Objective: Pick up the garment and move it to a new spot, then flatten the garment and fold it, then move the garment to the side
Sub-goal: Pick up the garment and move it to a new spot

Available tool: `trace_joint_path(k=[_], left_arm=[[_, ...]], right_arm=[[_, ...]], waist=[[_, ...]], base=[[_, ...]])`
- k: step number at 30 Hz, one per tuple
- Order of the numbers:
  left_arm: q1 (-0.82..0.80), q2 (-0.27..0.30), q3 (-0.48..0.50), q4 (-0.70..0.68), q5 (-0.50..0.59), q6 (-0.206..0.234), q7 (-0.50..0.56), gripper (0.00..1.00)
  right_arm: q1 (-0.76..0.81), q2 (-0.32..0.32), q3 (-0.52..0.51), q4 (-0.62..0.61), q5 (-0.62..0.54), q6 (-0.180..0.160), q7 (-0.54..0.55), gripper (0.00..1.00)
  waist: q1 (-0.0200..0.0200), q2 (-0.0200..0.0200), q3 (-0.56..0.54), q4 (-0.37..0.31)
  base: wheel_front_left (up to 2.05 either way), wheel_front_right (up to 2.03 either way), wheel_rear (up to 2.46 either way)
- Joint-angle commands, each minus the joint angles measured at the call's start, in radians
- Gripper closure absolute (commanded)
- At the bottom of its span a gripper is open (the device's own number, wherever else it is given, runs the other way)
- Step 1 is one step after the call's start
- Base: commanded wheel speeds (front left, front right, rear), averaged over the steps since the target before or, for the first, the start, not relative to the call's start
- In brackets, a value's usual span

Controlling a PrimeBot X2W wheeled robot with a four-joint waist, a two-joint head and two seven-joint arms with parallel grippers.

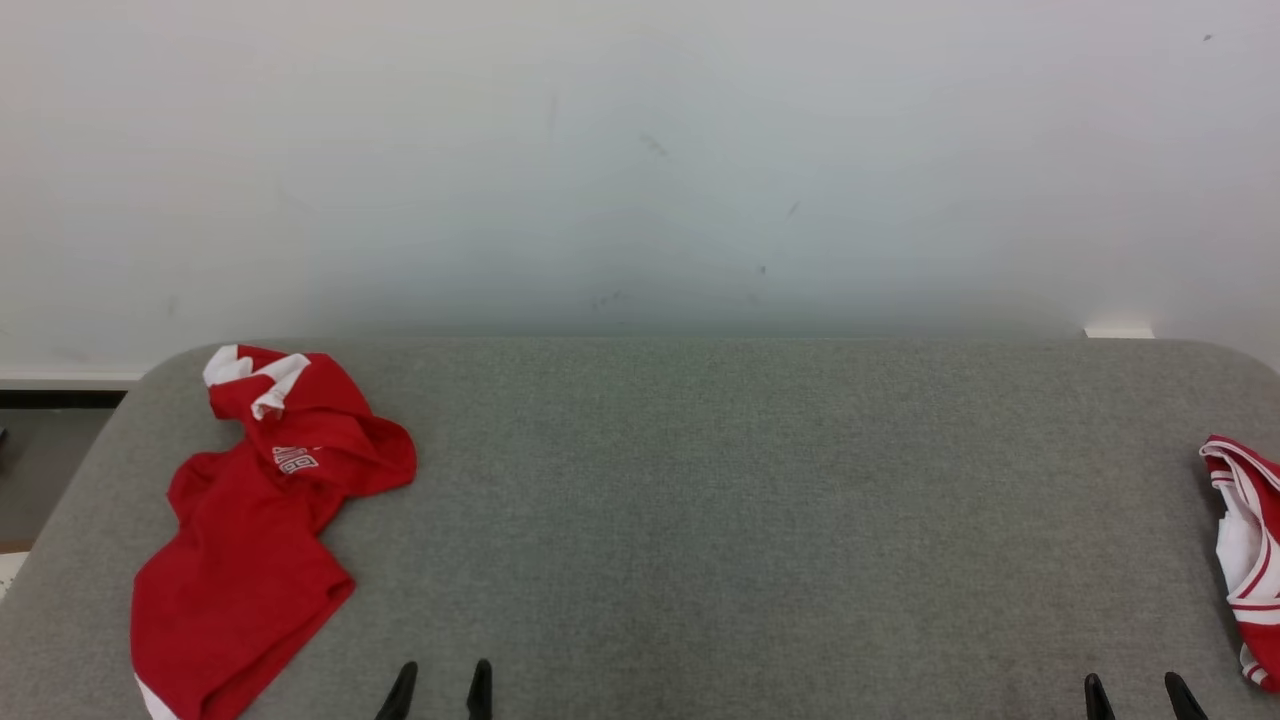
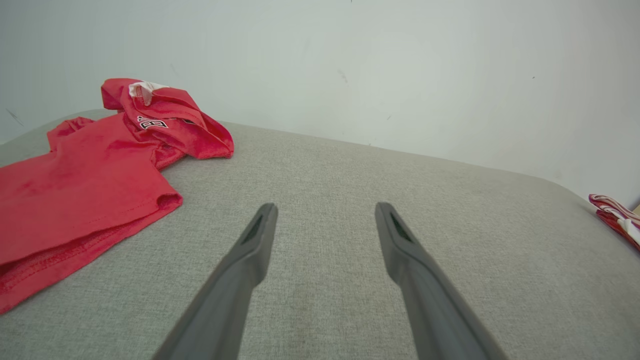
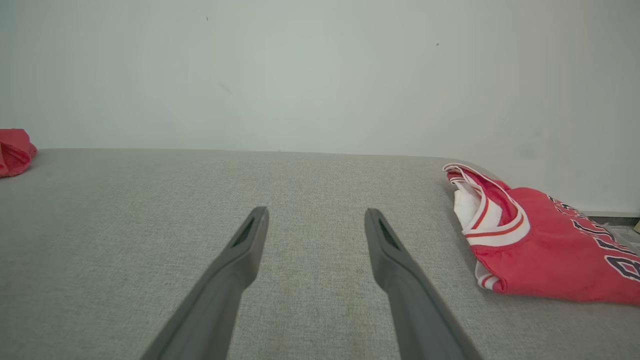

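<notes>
A crumpled red garment [image 1: 250, 540] with white trim and lettering lies at the left end of the grey fabric-covered table [image 1: 750, 500]; it shows at the left of the left wrist view [image 2: 85, 185] and as a red scrap at the far left of the right wrist view [image 3: 12, 150]. My left gripper [image 1: 440, 688] [image 2: 326, 206] stands open at the front edge, just right of the garment and apart from it. Open too, my right gripper [image 1: 1135, 688] [image 3: 316, 210] hovers over bare cloth near the front right. Nothing is between either pair of fingers.
A second red jersey [image 1: 1250, 560] [image 3: 540, 250] [image 2: 617, 217] with white striped trim lies folded at the table's right edge. A pale wall stands right behind the table. The table's corners are rounded, and floor shows past its left end.
</notes>
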Motion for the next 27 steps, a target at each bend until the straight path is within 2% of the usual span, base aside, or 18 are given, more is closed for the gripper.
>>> trace_joint_path(k=[1,8,13,20,23,27], left_arm=[[0.001,0.004,0.001,0.000,0.016,-0.004,0.000,0.00],[-0.009,0.004,-0.003,0.004,0.022,-0.009,0.000,0.00],[-0.018,0.004,-0.004,0.007,0.037,-0.013,0.000,0.00],[0.007,0.004,0.029,0.016,0.065,-0.025,0.000,0.00],[0.010,0.004,0.046,0.014,0.070,-0.031,0.000,0.00],[-0.008,0.004,0.060,0.012,0.073,-0.042,0.000,0.00]], right_arm=[[-0.004,0.002,-0.004,0.000,-0.001,-0.003,-0.003,0.00],[0.008,0.009,-0.010,-0.011,-0.005,-0.003,-0.003,0.00],[0.019,0.016,-0.008,-0.010,0.006,-0.003,-0.003,0.00],[-0.013,0.027,0.051,0.006,0.013,-0.003,-0.003,0.00],[-0.026,0.026,0.063,0.011,0.012,-0.003,-0.003,0.00],[-0.038,0.018,0.061,0.009,0.005,-0.003,-0.003,0.00]], waist=[[0.0001,0.0000,0.001,0.002],[0.0001,0.0000,-0.002,0.054],[0.0001,0.0000,-0.007,0.164],[0.0001,0.0000,-0.003,0.328],[0.0001,0.0000,0.004,0.368],[0.0001,0.0000,0.022,0.388]], base=[[0.00,0.00,0.00],[0.00,0.00,0.00],[0.00,0.00,0.00],[0.00,0.00,0.00],[0.00,0.00,0.00],[0.00,0.00,0.00]])
